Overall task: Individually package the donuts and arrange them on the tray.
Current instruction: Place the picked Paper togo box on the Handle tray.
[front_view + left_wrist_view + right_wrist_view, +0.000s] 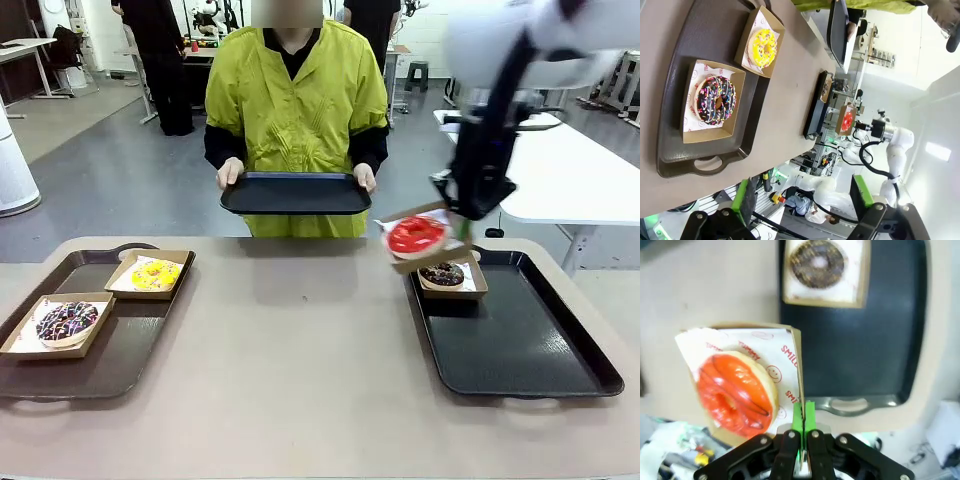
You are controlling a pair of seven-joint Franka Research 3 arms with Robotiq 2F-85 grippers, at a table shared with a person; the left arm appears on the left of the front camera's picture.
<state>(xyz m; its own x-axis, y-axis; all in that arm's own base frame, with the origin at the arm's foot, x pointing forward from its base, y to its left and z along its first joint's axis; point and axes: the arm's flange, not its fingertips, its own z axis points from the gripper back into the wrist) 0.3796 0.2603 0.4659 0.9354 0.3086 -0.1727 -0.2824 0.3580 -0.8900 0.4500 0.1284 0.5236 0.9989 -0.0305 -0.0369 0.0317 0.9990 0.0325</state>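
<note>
My right gripper is shut on the side wall of a paper-lined cardboard box holding the red glazed donut. The box hangs tilted above the far left corner of the right black tray. In the right wrist view the green pads pinch the box wall, with the red donut to their left. A dark chocolate donut sits boxed on that tray's far left corner. On the left tray lie the boxed yellow donut and the purple-white sprinkled donut. My left gripper stands open, high and off to the side of them.
A person in a yellow-green jacket stands at the table's far side, holding a third black tray with both hands just beyond the edge. The beige tabletop lies between the two trays. A white table stands behind at the right.
</note>
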